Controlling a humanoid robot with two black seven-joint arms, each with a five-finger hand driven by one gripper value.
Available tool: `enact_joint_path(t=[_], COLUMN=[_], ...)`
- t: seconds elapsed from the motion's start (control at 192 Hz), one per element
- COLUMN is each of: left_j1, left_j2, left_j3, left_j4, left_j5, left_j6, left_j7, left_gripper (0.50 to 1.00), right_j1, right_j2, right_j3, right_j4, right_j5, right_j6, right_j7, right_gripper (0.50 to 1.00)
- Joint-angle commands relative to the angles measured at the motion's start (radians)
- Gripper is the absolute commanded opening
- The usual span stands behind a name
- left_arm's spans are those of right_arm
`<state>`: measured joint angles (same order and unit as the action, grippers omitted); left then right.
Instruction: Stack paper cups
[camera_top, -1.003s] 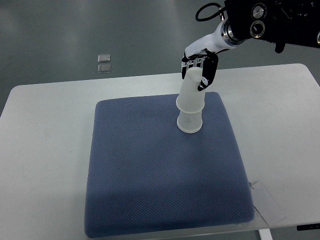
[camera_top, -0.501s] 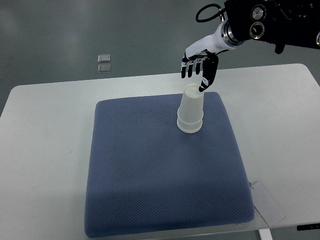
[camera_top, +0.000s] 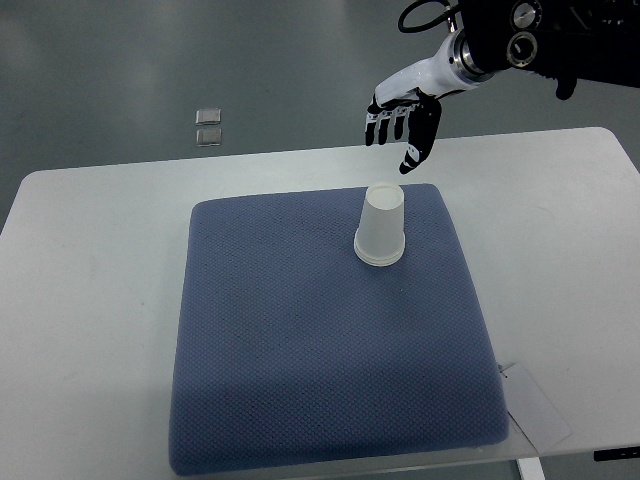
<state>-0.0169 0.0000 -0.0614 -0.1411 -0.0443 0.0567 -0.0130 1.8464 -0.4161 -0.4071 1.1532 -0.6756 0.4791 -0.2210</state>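
On the blue textured mat (camera_top: 330, 340), toward its far edge, the stacked paper cups (camera_top: 381, 228) stand upside down and slightly tilted. The right hand (camera_top: 402, 123) hovers above, fingers spread, holding nothing. A light stack on soft padding could topple if brushed. The mat covers a white counter (camera_top: 90, 300); grey floor lies beyond.

Looks like a robotics lab/test bay: plain white table (camera_top: 90, 260) w/ blue mat (camera_top: 300, 370), bare grey floor (camera_top: 150, 60), no home furnishings.
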Motion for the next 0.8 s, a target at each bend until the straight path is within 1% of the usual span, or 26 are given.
enact_joint_path(t=[0.0, 0.084, 0.157, 0.303, 0.371, 0.46, 0.569, 0.695, 0.794], left_j1=[0.000, 0.000, 0.000, 0.000, 0.000, 0.000, 0.000, 0.000, 0.000], left_j2=[0.000, 0.000, 0.000, 0.000, 0.000, 0.000, 0.000, 0.000, 0.000], left_j3=[0.000, 0.000, 0.000, 0.000, 0.000, 0.000, 0.000, 0.000, 0.000], left_j4=[0.000, 0.000, 0.000, 0.000, 0.000, 0.000, 0.000, 0.000, 0.000], left_j5=[0.000, 0.000, 0.000, 0.000, 0.000, 0.001, 0.001, 0.000, 0.000], left_j6=[0.000, 0.000, 0.000, 0.000, 0.000, 0.000, 0.000, 0.000, 0.000], left_j7=[0.001, -0.001, -0.001, 0.001, 0.001, 0.001, -0.001, -0.001, 0.001], left_gripper=[1.000, 1.000, 1.000, 1.000, 1.000, 1.000, 1.000, 1.000, 1.000], right_j1=[-0.024, -0.085, -0.134, -0.294, -0.392, -0.499, -0.612, -0.742, -0.819], right_j2=[-0.023, -0.046, -0.064, -0.105, -0.113, -0.112, -0.110, -0.089, -0.058], right_j3=[0.036, 0.097, 0.160, 0.355, 0.481, 0.616, 0.746, 0.902, 0.996], right_j4=[-0.029, -0.055, -0.072, -0.095, -0.118, -0.147, -0.182, -0.222, -0.245], right_j5=[0.017, 0.050, 0.073, 0.168, 0.243, 0.321, 0.392, 0.479, 0.542], right_j6=[-0.020, -0.056, -0.088, -0.168, -0.200, -0.211, -0.217, -0.231, -0.249], right_j7=[0.003, 0.003, 0.005, 0.008, 0.034, 0.066, 0.080, 0.104, 0.127], right_gripper=[0.805, 0.823, 0.827, 0.838, 0.842, 0.846, 0.846, 0.848, 0.846])
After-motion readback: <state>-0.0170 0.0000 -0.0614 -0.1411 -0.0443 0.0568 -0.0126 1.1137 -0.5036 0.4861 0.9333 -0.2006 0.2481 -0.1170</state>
